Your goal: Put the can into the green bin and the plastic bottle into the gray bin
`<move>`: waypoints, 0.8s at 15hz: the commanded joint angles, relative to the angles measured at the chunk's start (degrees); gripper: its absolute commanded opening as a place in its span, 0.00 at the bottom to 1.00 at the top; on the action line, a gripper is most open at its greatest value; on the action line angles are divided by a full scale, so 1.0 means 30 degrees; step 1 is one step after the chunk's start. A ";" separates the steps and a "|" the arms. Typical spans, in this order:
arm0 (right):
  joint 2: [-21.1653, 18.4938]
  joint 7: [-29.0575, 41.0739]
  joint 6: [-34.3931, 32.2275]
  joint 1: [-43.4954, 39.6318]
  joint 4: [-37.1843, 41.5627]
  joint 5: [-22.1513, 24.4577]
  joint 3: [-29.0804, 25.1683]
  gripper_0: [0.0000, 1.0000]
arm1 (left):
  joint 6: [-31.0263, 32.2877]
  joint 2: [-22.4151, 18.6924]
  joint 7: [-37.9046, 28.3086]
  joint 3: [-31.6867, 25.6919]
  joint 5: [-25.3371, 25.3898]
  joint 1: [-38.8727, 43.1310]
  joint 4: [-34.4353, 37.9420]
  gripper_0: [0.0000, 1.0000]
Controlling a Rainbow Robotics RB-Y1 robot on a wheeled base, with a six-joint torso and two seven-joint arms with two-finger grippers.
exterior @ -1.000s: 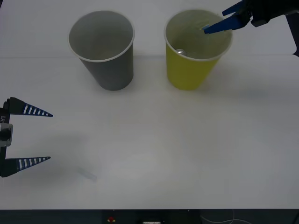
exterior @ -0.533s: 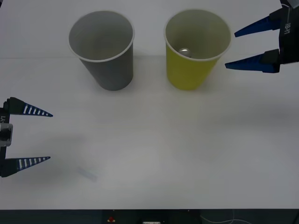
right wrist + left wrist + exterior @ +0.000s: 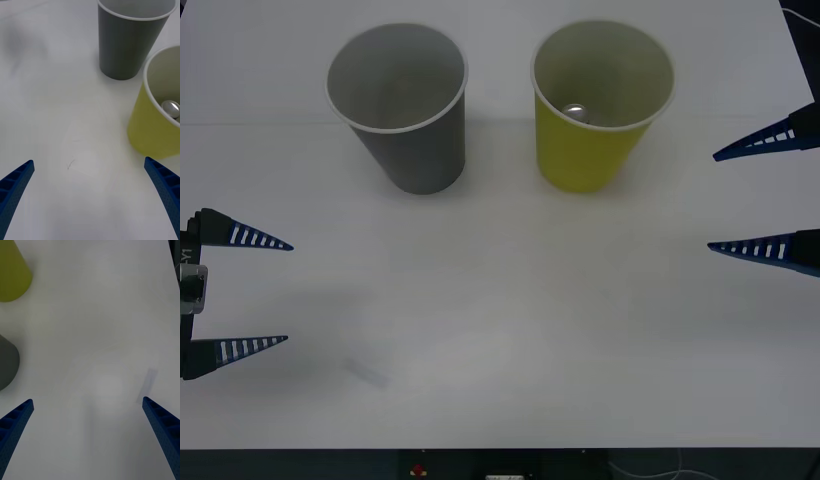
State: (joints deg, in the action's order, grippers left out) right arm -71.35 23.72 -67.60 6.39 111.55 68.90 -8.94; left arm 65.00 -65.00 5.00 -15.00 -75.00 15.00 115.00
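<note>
The can [image 3: 576, 110] lies at the bottom of the green bin [image 3: 585, 155], its silver top showing inside the cup [image 3: 171, 108]. Left of it stands the gray bin [image 3: 420, 150], with nothing visible inside. There is a small flat mark near the table's front left, faint against the white top [image 3: 149, 384]. My left gripper [image 3: 290, 293] is open at the left edge, a little left of the mark. Right of the green bin, my right gripper [image 3: 712, 202] hangs open and holds nothing.
The white table [image 3: 510, 300] has free room between the two grippers and in front of the cups. Its dark front edge [image 3: 500, 462] runs along the bottom of the front view.
My right gripper has pulled away from above the green bin, moving right and toward the front, with its fingers now spread wide. The left arm has not moved.
</note>
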 commanded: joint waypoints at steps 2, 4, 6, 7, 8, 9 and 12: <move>-0.0007 -0.1403 -0.1049 -0.2568 0.0904 0.0382 -0.1766 1.00 | 0.0000 0.0000 0.0000 0.0000 0.0000 0.0000 0.0000 1.00; 0.0081 -0.1550 -0.1723 -0.3418 0.1519 0.1290 -0.2616 1.00 | 0.0000 0.0000 0.0000 0.0000 0.0000 0.0000 0.0000 1.00; 0.0403 -0.1696 -0.1694 -0.4326 0.1958 0.1437 -0.3055 1.00 | 0.0000 0.0000 0.0000 0.0000 0.0000 0.0000 0.0000 1.00; 0.0637 -0.1813 -0.1723 -0.4502 0.2076 0.1525 -0.3085 1.00 | 0.0000 0.0000 0.0000 0.0000 0.0000 0.0000 0.0000 1.00; 0.0842 -0.1872 -0.1723 -0.4707 0.2193 0.1642 -0.3085 1.00 | 0.0000 0.0000 0.0000 0.0000 0.0000 0.0000 0.0000 1.00; 0.0989 -0.1989 -0.1723 -0.4795 0.2193 0.1759 -0.3085 1.00 | 0.0000 0.0000 0.0000 0.0000 0.0000 0.0000 0.0000 1.00; 0.1077 -0.2223 -0.1723 -0.5000 0.2193 0.1847 -0.3085 1.00 | 0.0000 0.0000 0.0000 0.0000 0.0000 0.0000 0.0000 1.00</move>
State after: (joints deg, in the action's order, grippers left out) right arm -68.14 17.14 -72.76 -8.49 118.13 74.42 -18.20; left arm 65.00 -65.00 5.00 -15.00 -75.00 15.00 115.00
